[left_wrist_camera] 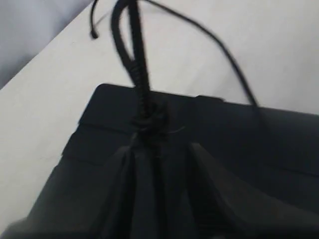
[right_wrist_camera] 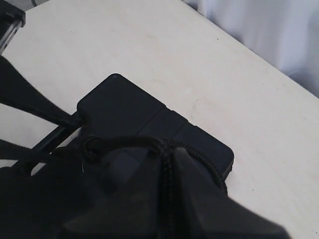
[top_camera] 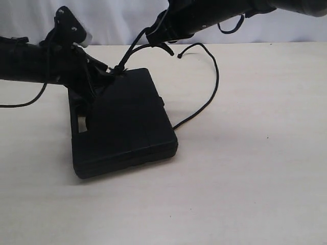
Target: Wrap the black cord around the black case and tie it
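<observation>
Only the right fingers (right_wrist_camera: 199, 209) pinch the black cord (top_camera: 217, 76) over the closed black case (top_camera: 127, 122).

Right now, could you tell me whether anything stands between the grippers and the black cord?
Nothing visible does. The left gripper stands open around the black cord at its knot over the black case's far edge, and the right gripper holds the same cord further along.

Pale cream matte flat worktop (top_camera: 255, 178) filling most of the exterior view, surface smooth with a few faint scuffs, far edge running straight across the upper part, white softly creased fabric backdrop (top_camera: 122, 23) hanging just behind that edge, also visible in both wrist views
</observation>
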Robot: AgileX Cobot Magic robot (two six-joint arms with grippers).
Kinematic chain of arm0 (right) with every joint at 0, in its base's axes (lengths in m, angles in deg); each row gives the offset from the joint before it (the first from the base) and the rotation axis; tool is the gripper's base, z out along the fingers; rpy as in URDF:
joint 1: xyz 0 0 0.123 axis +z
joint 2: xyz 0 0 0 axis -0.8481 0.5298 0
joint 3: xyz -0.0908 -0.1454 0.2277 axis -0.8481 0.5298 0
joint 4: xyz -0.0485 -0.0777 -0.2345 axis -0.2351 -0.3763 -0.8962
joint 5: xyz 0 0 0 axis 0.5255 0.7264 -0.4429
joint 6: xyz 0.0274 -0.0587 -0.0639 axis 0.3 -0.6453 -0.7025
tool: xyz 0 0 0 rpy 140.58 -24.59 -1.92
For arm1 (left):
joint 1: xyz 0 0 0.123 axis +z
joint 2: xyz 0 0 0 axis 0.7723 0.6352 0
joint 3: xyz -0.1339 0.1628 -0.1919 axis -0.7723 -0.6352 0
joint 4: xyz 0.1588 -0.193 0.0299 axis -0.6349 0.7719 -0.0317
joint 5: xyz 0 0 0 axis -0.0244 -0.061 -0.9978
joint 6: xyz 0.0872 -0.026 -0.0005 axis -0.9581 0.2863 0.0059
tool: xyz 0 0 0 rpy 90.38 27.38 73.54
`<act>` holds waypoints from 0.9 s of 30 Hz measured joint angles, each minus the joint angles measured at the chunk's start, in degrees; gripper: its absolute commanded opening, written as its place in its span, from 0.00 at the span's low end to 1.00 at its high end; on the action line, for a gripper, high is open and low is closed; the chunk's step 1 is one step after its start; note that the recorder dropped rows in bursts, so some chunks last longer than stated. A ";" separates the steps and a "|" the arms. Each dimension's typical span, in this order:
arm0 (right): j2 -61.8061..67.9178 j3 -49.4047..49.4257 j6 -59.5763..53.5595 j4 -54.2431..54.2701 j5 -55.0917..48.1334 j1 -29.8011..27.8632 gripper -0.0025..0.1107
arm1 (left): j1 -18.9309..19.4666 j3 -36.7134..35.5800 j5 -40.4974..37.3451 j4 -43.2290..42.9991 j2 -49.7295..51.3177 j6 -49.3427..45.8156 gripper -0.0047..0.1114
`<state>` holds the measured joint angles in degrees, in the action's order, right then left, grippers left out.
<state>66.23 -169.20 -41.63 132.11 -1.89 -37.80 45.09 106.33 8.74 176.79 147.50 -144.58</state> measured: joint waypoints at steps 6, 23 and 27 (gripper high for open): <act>0.00 0.00 0.00 0.00 0.00 0.00 0.06 | -2.71 1.58 2.75 1.47 1.10 0.00 0.35; 0.00 -0.19 2.63 -0.54 1.07 0.00 0.20 | -2.71 7.42 -2.99 5.31 10.74 0.00 0.04; 0.00 -0.19 3.93 -3.18 1.87 0.00 0.48 | -2.71 7.42 -4.94 4.55 10.74 0.00 0.04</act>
<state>66.23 -169.39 -37.70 128.93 -0.02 -37.80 42.38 113.75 3.80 181.34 158.23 -144.58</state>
